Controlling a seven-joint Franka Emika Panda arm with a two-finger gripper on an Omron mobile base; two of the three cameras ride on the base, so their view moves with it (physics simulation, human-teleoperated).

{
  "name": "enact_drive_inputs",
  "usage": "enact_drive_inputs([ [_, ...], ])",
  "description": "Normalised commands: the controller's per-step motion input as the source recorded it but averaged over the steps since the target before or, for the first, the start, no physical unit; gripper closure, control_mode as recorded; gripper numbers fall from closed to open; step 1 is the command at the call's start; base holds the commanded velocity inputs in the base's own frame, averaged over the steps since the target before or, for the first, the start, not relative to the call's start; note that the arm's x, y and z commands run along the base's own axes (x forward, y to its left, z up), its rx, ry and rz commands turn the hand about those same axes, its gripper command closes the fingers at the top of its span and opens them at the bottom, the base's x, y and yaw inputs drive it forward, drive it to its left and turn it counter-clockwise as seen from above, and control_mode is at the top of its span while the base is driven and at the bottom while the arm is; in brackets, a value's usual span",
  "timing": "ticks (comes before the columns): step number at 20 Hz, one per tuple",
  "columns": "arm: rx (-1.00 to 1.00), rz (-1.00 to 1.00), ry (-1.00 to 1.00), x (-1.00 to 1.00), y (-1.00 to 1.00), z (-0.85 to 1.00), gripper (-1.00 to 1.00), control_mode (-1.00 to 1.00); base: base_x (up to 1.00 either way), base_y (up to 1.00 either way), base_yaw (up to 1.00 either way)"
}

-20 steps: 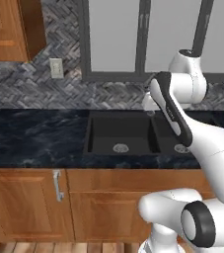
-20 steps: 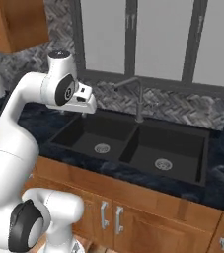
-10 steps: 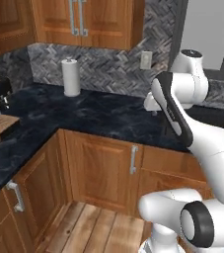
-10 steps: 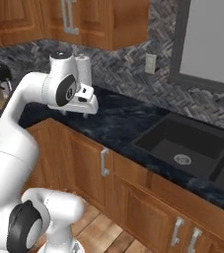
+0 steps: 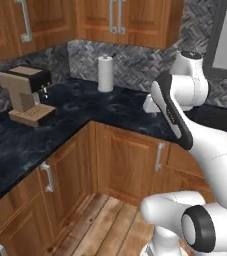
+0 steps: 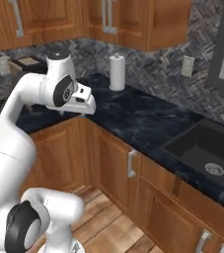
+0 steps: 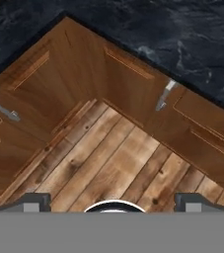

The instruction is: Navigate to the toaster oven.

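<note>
Dark fingertips (image 7: 32,200) on the gripper (image 7: 112,202) sit wide apart with nothing between them, so the hand is fully spread and carrying zero. It hangs over the inside corner of the kitchen, looking straight down at the wood plank floor (image 7: 108,163) and the brown base cabinets (image 7: 84,69) that meet in an L. From the right base view the gripper (image 6: 86,103) is just off the edge of the black marbled counter (image 6: 143,118).

Further out, a white paper towel roll (image 5: 105,73) stands upright near the back wall, and a tan and black coffee machine (image 5: 27,95) sits on the left run of counter. The dark sink (image 6: 209,153) is off to the right, with a wall outlet (image 6: 186,66) above on the herringbone backsplash.

Compared to half a second ago, the whole picture has slid: the base is turning left, so the coffee machine has come well in from the left edge and the corner is now dead ahead. Arm pose looks unchanged. There's a pale sliver at the left base view's left edge, too cut off to tell what it is.
</note>
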Motion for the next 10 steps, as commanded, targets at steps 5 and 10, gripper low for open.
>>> enact_drive_inputs([
  [5,0.00,0.00,0.00,0.00,0.00,0.00,-1.00,1.00,-0.20,0.44,0.70],
  [10,0.00,0.00,0.00,0.00,0.00,0.00,-1.00,1.00,-0.31,0.47,0.68],
])
